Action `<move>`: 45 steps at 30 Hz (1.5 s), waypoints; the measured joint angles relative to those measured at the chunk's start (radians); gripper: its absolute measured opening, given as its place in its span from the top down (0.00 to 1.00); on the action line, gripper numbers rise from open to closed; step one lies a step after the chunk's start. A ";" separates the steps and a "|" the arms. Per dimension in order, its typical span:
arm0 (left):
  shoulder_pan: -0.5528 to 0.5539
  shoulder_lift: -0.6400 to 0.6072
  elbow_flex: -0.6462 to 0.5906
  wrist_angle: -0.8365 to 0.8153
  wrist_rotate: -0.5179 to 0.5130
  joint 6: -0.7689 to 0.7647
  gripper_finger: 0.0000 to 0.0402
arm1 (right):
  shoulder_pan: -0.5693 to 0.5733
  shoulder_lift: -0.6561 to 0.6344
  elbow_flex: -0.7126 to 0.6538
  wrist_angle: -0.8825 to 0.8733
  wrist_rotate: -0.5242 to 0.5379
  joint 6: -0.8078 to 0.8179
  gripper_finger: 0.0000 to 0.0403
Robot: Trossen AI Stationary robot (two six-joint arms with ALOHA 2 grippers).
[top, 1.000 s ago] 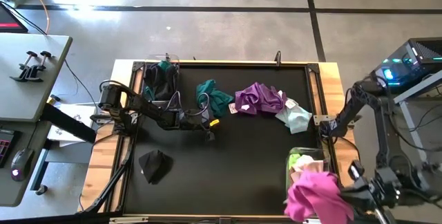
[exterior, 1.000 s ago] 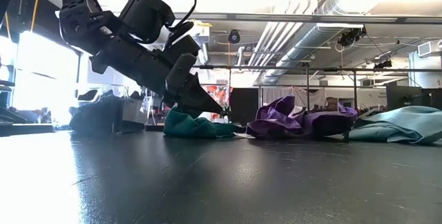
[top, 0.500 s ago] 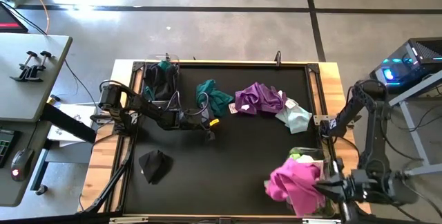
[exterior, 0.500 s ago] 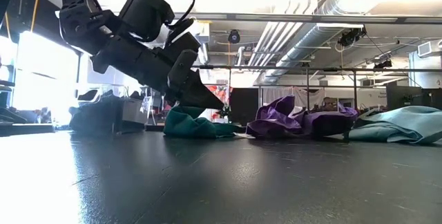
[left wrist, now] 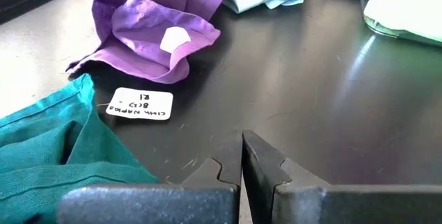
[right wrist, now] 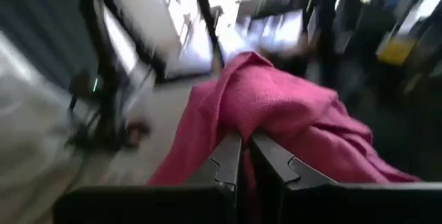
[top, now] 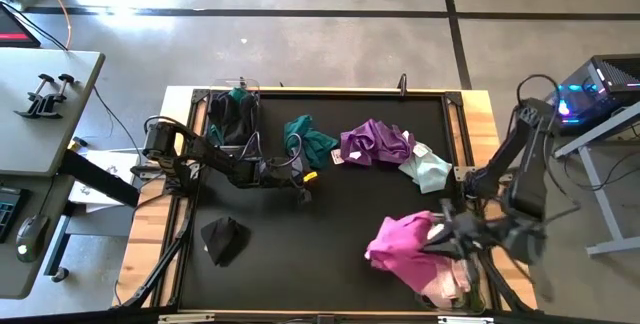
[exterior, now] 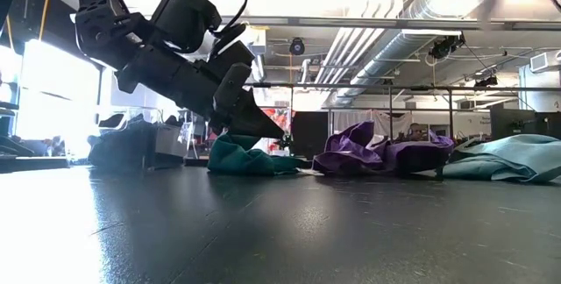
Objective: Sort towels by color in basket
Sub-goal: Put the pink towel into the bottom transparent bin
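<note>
From overhead I see my right hand [top: 437,246] out over the near right part of the black bench [top: 330,224], its fingers pinched tight on a magenta towel [top: 400,252] that hangs in a loose bunch — the cloth spreads leftward from the grip and trails toward the near edge. In the right wrist view the two dark fingers [right wrist: 228,156] meet with the magenta towel [right wrist: 276,113] folded between and over them; the room behind is smeared. Just near-right of the hanging cloth, at the bench's near right corner, a pale pink towel [top: 448,282] shows beside the arm.

My left hand [top: 301,190] sits low at the middle left of the bench, closed on nothing — the left wrist view shows its fingertips [left wrist: 242,156] pressed together just above the bare surface. Right beside it lies the teal towel [top: 309,139], and past that, to the right, the purple towel [top: 375,143] with a small white label [left wrist: 139,104] on the bench between them. The mint towel [top: 428,168] touches the purple one on its right side.

At the far left corner a basket [top: 233,116] holds dark cloths with a bit of teal on top. A black towel [top: 224,237] lies alone near the left edge, well apart from the rest.

In the low view the left arm [exterior: 166,52] slopes down toward the teal heap [exterior: 247,159].
</note>
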 joint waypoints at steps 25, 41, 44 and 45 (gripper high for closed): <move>0.000 0.000 0.000 -0.003 -0.001 -0.018 1.00 | -0.058 0.357 0.420 -1.253 -1.048 1.125 0.99; 0.000 0.000 0.000 0.000 -0.005 -0.018 1.00 | -0.265 0.525 0.398 -1.173 -0.901 0.644 0.97; 0.000 0.000 0.000 0.000 -0.005 -0.018 1.00 | -0.309 0.578 0.398 -1.063 -0.905 0.475 0.97; 0.000 0.000 0.000 0.000 -0.005 -0.018 1.00 | -0.319 0.599 0.398 -1.035 -0.917 0.421 0.97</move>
